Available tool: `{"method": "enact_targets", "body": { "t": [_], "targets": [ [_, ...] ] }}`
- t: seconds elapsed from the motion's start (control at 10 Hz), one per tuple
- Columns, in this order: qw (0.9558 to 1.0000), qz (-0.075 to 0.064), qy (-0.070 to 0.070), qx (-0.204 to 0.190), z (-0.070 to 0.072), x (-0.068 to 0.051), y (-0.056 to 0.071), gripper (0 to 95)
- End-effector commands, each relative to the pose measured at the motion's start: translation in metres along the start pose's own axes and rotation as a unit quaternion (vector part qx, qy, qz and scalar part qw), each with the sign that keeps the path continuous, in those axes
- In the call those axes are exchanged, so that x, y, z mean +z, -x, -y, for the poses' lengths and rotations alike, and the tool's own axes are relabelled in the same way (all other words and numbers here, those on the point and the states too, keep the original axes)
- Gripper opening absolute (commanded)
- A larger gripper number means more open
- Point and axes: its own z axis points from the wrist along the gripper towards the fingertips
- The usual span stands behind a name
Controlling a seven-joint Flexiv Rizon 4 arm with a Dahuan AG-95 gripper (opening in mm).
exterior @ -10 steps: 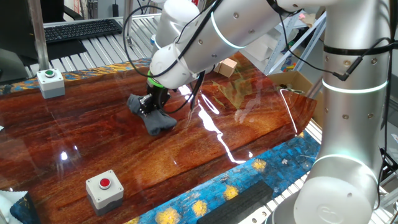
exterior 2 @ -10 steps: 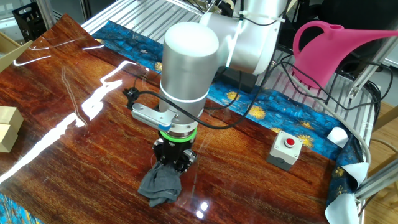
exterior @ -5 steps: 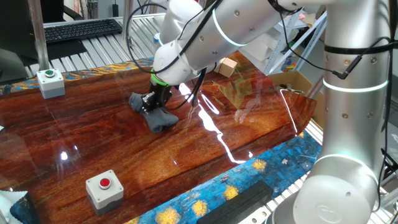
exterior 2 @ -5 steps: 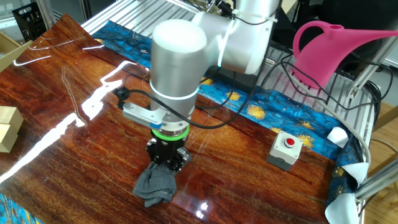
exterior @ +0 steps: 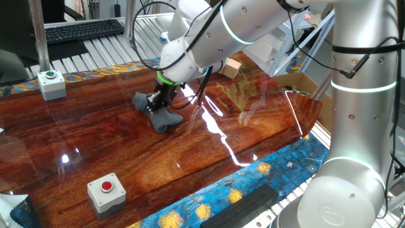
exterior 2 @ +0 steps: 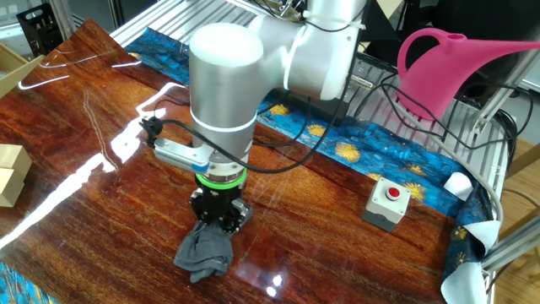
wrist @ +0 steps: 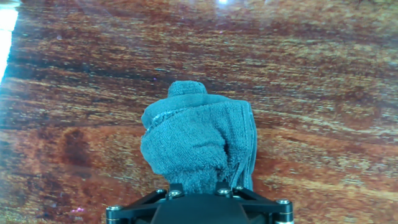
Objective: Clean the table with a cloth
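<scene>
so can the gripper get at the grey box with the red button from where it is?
Probably yes: the gripper is shut on the blue-grey cloth, and bare reddish wood table lies between it and the red-button box.

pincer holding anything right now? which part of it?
Yes: the pincer grips the blue-grey cloth by its bunched middle. The rest of it trails flat on the wooden table.

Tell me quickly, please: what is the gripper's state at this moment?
Gripper: closed on the cloth, pressing it down onto the table.
</scene>
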Motion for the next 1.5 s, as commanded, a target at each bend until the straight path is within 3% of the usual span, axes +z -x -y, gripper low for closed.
{"method": "enact_targets", "body": {
  "t": [0.1, 0.3, 0.6, 0.8, 0.9, 1.0, 1.1, 1.5],
  "targets": [
    [0.9999, -0.001, -0.009, -0.005, 0.001, -0.001, 0.003, 0.0],
    [0.9996, -0.005, -0.027, -0.007, 0.002, -0.001, 0.004, 0.0],
    [1.0000, -0.001, -0.008, 0.003, 0.004, 0.005, 0.004, 0.0],
    [0.9991, -0.035, 0.016, 0.017, 0.003, -0.004, 0.006, 0.0],
    [0.9985, -0.051, 0.015, 0.011, 0.004, -0.013, 0.008, 0.0],
    [0.9984, -0.053, 0.015, 0.009, 0.005, -0.015, 0.009, 0.0],
    [0.9975, -0.068, 0.015, -0.003, 0.008, -0.018, 0.012, 0.0],
    [0.9975, -0.064, 0.008, -0.030, 0.014, -0.030, 0.017, 0.0]
  ]
}}
